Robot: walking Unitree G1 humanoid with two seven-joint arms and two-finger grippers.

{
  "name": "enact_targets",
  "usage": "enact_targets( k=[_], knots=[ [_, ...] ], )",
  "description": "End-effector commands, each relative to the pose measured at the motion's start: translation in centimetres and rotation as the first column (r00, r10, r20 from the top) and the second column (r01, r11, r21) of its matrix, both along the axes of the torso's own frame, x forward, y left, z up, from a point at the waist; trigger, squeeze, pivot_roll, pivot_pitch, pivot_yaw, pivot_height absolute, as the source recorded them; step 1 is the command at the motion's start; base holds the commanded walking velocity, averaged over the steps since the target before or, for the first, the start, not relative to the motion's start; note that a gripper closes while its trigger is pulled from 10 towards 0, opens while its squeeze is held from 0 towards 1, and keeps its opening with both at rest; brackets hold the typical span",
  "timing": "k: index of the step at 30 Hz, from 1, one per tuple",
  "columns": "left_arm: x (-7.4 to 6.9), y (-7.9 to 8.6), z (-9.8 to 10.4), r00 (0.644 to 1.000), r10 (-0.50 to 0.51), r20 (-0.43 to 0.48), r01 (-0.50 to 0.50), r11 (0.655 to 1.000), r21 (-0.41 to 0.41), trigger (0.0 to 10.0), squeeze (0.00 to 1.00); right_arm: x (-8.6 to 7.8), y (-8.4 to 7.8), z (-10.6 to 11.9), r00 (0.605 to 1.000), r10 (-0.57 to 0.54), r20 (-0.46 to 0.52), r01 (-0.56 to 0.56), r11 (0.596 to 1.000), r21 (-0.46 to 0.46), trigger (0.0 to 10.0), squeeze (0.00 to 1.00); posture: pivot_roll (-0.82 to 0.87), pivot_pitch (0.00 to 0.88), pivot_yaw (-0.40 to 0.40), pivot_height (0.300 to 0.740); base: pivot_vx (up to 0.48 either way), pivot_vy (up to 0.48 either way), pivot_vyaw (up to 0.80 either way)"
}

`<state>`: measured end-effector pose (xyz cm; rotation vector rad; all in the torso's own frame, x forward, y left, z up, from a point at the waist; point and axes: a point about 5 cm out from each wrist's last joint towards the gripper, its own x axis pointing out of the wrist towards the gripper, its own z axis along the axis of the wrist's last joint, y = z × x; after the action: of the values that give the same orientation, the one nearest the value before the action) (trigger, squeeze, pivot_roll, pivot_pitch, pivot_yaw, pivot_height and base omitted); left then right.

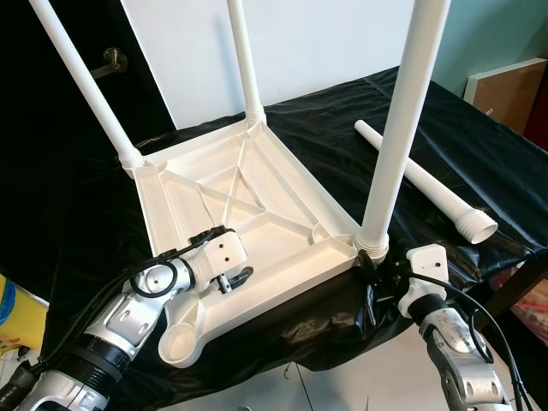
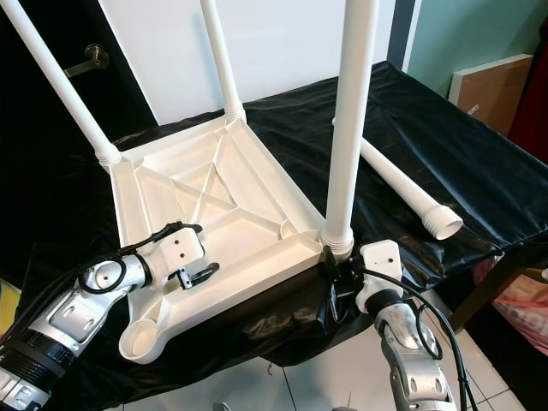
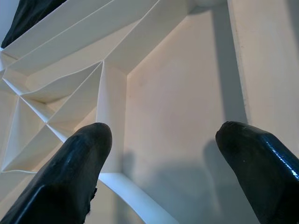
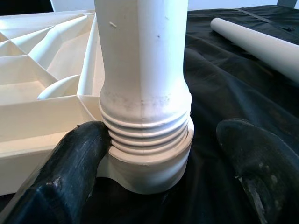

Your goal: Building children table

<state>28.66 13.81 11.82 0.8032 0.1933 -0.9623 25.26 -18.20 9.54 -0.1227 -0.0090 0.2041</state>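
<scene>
Risks first, from the robot's left. The left hand [image 1: 233,276] rests low inside the upturned white tabletop [image 1: 257,184], fingers spread wide and holding nothing. If it presses or drags on the thin ribs there, the whole top could slide on the slick black cover of the bench [image 1: 479,163] and knock the legs out of line. Just below it, the near-left corner socket [image 1: 180,342] is empty and overhangs the bench edge, so weight put there could tip the top toward the floor.

Further right, the near-right leg [image 1: 396,145] stands in its socket with several threads showing above the collar, so it looks not fully screwed home. The right hand [image 4: 154,154] straddles its base, one finger touching the threaded collar, the other well clear, gripping nothing; a sideways bump could cross-thread or tilt the leg.

The children's table is glossy white plastic, lying upside down near the front edge of the bench, its underside braced by diagonal ribs. Three legs point up: the far-left leg [image 1: 81,81], the far leg [image 1: 244,60] and the near-right one. The loose fourth leg [image 1: 428,184] lies on the cover to the right, where it could roll.
</scene>
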Motion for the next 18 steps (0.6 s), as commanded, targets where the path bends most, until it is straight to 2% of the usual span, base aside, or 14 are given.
enact_targets(
  k=[1, 3, 6, 8, 10, 13, 18],
  knots=[
    [-2.5, -0.9, -2.2, 0.958, -0.175, -0.228, 0.185, 0.983, 0.023, 10.0, 0.0, 0.4, 0.3, -0.5, 0.999, 0.018, -0.034, -0.018, 1.0, 0.011, 10.0, 0.0, -0.13, 0.0, 0.097, 0.74, 0.0, 0.0, 0.0],
    [-2.5, -0.9, -2.2, 0.958, -0.175, -0.228, 0.185, 0.983, 0.023, 10.0, 0.0, 0.4, 0.3, -0.5, 0.999, 0.018, -0.034, -0.018, 1.0, 0.011, 10.0, 0.0, -0.13, 0.0, 0.097, 0.74, 0.0, 0.0, 0.0],
    [-3.5, -1.6, -2.4, 0.942, -0.197, -0.272, 0.202, 0.979, -0.013, 10.0, 0.0, 0.8, 0.9, -1.0, 0.994, 0.086, -0.063, -0.086, 0.996, 0.002, 10.0, 0.0, -0.12, 0.0, 0.096, 0.74, 0.0, 0.0, 0.0],
    [-3.8, -1.8, -2.5, 0.939, -0.198, -0.282, 0.198, 0.98, -0.027, 10.0, 0.0, 1.4, 0.7, -1.0, 0.992, 0.101, -0.069, -0.102, 0.995, -0.001, 10.0, 0.0, -0.12, 0.0, 0.097, 0.74, 0.0, 0.0, 0.0],
    [-3.8, -1.8, -2.5, 0.939, -0.198, -0.282, 0.198, 0.98, -0.027, 10.0, 0.0, 1.4, 0.7, -1.0, 0.992, 0.101, -0.069, -0.102, 0.995, -0.001, 10.0, 0.0, -0.12, 0.0, 0.097, 0.74, 0.0, 0.0, 0.0],
    [-3.9, -2.3, -2.5, 0.939, -0.197, -0.283, 0.188, 0.98, -0.058, 10.0, 0.0, 2.6, 0.7, -0.5, 0.986, 0.154, -0.062, -0.155, 0.988, -0.012, 10.0, 0.0, -0.13, 0.0, 0.099, 0.74, 0.0, 0.0, 0.0],
    [-3.8, -2.9, -2.5, 0.944, -0.191, -0.269, 0.176, 0.981, -0.081, 10.0, 0.0, 3.5, 1.1, -0.1, 0.977, 0.206, -0.058, -0.207, 0.978, -0.016, 10.0, 0.0, -0.12, 0.0, 0.094, 0.74, 0.0, 0.0, 0.0]
  ],
)
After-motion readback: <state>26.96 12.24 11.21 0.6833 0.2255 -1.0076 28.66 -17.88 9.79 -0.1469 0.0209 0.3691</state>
